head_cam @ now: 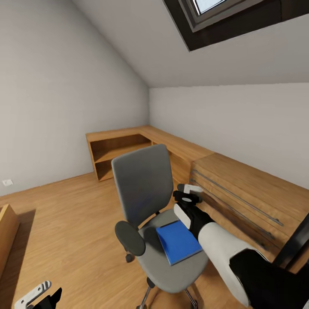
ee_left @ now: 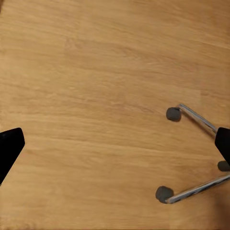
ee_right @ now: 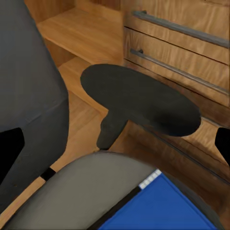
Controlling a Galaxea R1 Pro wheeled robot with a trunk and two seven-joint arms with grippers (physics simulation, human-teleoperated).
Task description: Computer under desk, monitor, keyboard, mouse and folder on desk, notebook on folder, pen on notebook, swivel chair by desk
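Folder point(head_cam: 178, 242): flat on chair point(head_cam: 146, 189) seat, toward front edge, nothing stacked on it; placed for pickup and transfer to desk, judged the step in hand.
Right gripper point(head_cam: 189, 194): above seat's far side, by armrest point(ee_right: 141, 98), jaws apart, empty.
Left gripper point(head_cam: 36, 297): low over floor point(ee_left: 96, 72) near casters point(ee_left: 164, 193), jaws apart, empty.
Chest of drawers point(head_cam: 240, 189): closed; corner shelving point(head_cam: 116, 152) bare.

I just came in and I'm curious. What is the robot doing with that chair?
The robot's right gripper hangs open over the grey swivel chair, just above the blue folder lying on its seat. It hasn't grabbed the folder yet. The left gripper is open too, down low over the wood floor.
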